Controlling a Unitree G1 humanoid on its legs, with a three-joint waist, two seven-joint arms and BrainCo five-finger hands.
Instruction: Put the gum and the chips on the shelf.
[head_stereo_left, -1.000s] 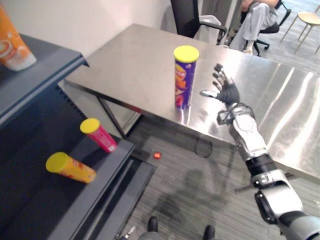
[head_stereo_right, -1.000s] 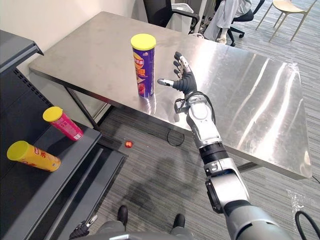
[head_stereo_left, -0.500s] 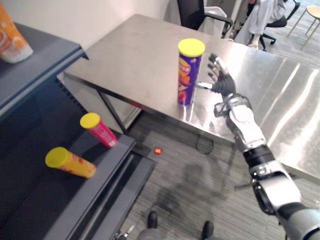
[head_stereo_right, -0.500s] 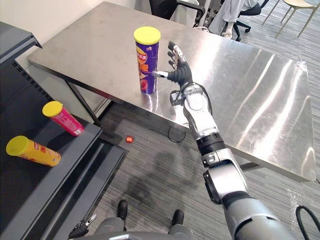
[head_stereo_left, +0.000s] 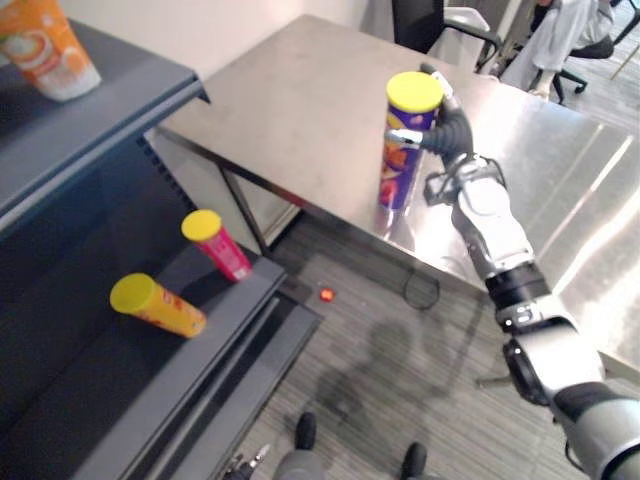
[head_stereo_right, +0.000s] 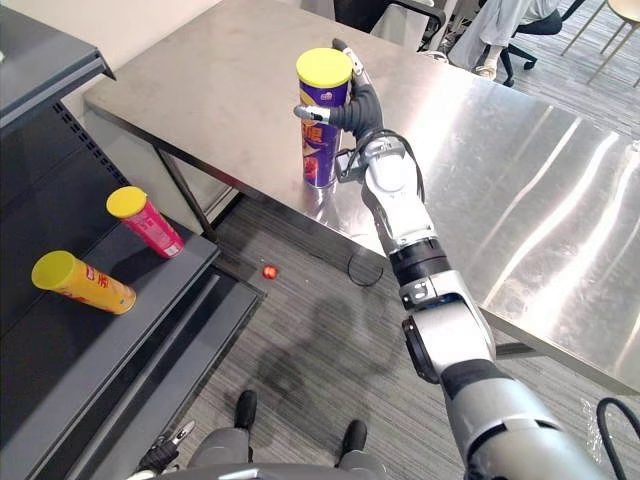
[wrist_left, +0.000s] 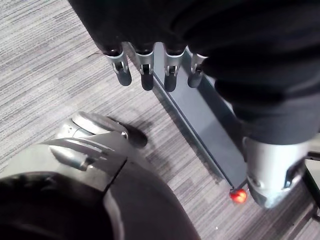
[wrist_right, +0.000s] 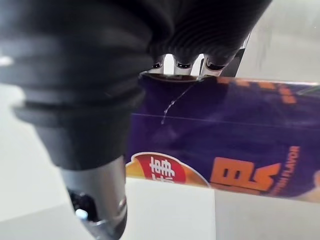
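Observation:
A purple chips can (head_stereo_left: 404, 150) with a yellow lid stands upright near the front edge of the steel table (head_stereo_left: 290, 110). My right hand (head_stereo_left: 452, 135) is up against the can's upper part. Its thumb reaches across the front just under the lid and its straight fingers stand behind the can. The right wrist view has the can's purple wall (wrist_right: 225, 140) right against the palm. My left hand (wrist_left: 145, 75) hangs open over the carpet, holding nothing. A small red thing (head_stereo_left: 326, 294) lies on the floor beside the shelf's base.
The dark shelf (head_stereo_left: 230, 330) stands at the left. A red can (head_stereo_left: 219, 245) and an orange can (head_stereo_left: 158, 307) stand on its lower board, and an orange-and-white pack (head_stereo_left: 50, 48) stands on its top board. A seated person (head_stereo_left: 560, 40) and a black chair (head_stereo_left: 425, 15) are behind the table.
My right hand has moved left from beside the can to around it, with the thumb now across its front. The camera has shifted; the can has stayed in place.

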